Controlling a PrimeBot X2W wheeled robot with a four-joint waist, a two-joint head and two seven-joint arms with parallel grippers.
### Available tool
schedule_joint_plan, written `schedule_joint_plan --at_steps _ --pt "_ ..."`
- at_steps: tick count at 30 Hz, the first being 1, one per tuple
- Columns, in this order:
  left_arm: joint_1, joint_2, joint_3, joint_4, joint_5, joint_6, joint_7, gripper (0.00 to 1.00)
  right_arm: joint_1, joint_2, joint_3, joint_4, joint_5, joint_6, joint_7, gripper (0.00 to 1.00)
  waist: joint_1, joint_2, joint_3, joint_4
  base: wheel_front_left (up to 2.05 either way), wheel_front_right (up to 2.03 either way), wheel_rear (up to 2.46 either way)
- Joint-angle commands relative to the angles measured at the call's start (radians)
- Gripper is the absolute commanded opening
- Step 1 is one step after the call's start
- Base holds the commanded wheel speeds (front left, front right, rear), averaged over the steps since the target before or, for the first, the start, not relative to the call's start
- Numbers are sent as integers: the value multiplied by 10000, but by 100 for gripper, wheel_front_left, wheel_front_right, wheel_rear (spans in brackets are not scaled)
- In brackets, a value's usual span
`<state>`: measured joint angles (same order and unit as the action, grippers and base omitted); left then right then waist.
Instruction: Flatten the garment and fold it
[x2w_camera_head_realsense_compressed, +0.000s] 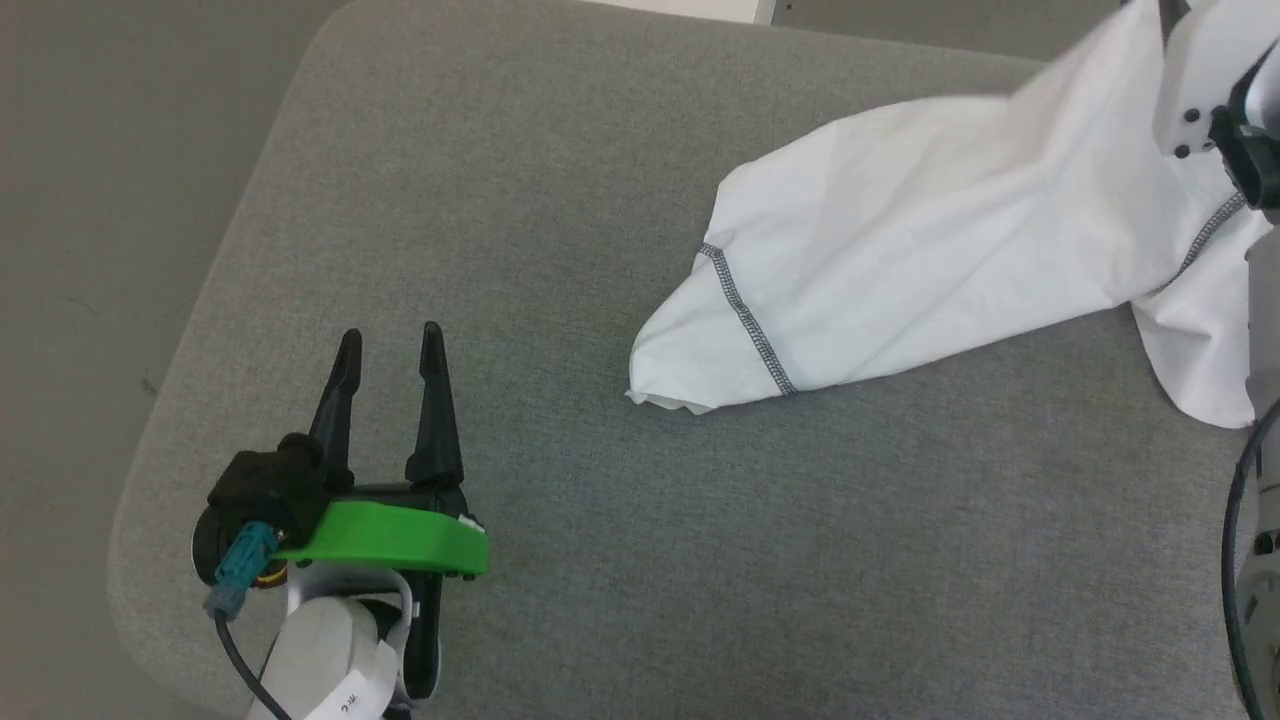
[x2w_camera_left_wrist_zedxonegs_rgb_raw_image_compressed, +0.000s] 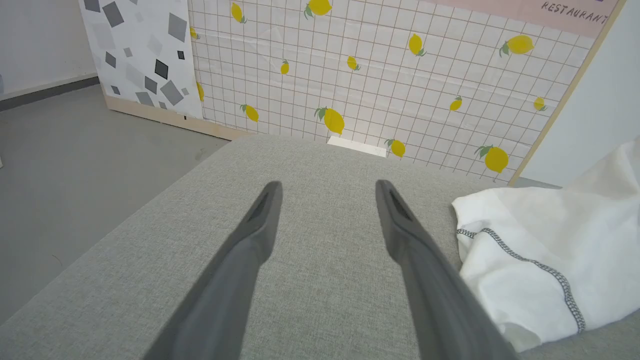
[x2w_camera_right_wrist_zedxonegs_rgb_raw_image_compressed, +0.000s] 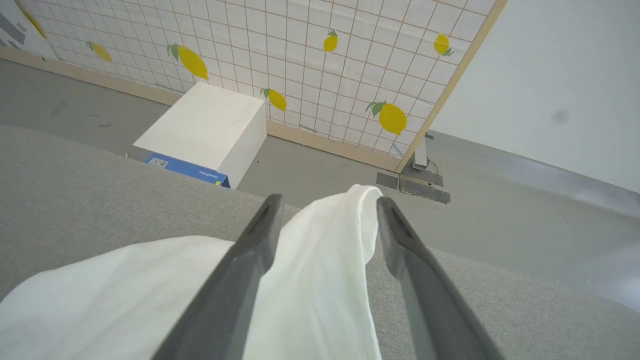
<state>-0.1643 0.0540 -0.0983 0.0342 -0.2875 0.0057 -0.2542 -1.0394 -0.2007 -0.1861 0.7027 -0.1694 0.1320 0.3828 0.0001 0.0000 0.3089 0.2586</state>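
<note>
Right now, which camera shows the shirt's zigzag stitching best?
The head view: the zigzag stitching runs clear across the garment, with a second line near the right edge. The left wrist view shows one stitched line on the shirt's near end. The right wrist view shows the garment's plain white cloth.

Soft, even light is filling the room, laying only faint shadows on the grey counter (x2w_camera_head_realsense_compressed: 560, 180) beneath the garment (x2w_camera_head_realsense_compressed: 900, 260), whose white is glaring almost featureless, while the wrist views are bowing at their edges and the left gripper (x2w_camera_left_wrist_zedxonegs_rgb_raw_image_compressed: 327, 192) is blurring near the lens.
</note>
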Motion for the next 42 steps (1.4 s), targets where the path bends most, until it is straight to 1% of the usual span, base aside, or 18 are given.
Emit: schedule_joint_plan --at_steps 1,4,7,13,16,20,25,27,30,34,36,40,42 --pt "-56 -36 16 69 -48 15 -76 100 208 44 -140 -123 109 -13 -401 100 -1 0 -291 -105 0 0 0" --pt "49 -36 98 164 -33 -11 -76 100 632 279 -484 -598 569 -13 -1278 100 -1 0 -664 -305 0 0 0" --pt "147 -36 133 267 -8 -89 -76 100 1409 481 -668 -1149 1142 -13 -1736 100 -1 0 -1060 -501 0 0 0" --pt "441 -34 226 531 41 -222 -76 100 4015 830 -912 -3088 2151 -13 -2250 100 -1 0 -1733 -1042 0 0 0" --pt "575 -13 210 730 0 -254 -67 100 5569 1116 -1039 -4184 2560 -13 -2179 100 -1 0 -1968 -1332 0 0 0" --pt "626 13 101 928 -56 -297 117 100 7367 1381 -1045 -5327 2931 -13 -1887 100 -1 0 -2129 -1674 0 0 0" --pt "531 25 58 1086 -208 -262 475 100 8743 1493 -1018 -6164 3382 -13 -1647 100 -1 0 -2131 -2158 0 0 0" --pt "275 91 -95 1190 -206 -368 816 100 9131 1498 -960 -6288 3774 -13 -1623 100 -1 0 -2106 -2292 0 0 0" --pt "-535 261 -217 1453 -262 -508 1587 100 9419 1501 -907 -6455 4026 -13 -1612 100 -1 0 -1937 -2436 0 0 0" --pt "-2424 636 -310 2418 -396 -643 3390 100 9354 1502 -819 -6734 4142 -13 -1613 100 -1 0 -1407 -2756 0 0 0" --pt "-3452 846 -456 3166 -326 -599 4698 100 9229 1502 -726 -6835 4167 -13 -1584 100 -1 0 -1060 -2973 0 0 0" --pt "-4986 957 -772 4514 -390 -401 7656 100 9013 1503 -655 -6917 4231 -13 -1598 100 -1 0 -430 -3349 0 0 0" --pt "-5465 1053 -1042 4895 -226 -364 8693 100 8946 1503 -651 -6901 4231 -13 -1630 100 -1 0 -169 -3485 0 0 0"
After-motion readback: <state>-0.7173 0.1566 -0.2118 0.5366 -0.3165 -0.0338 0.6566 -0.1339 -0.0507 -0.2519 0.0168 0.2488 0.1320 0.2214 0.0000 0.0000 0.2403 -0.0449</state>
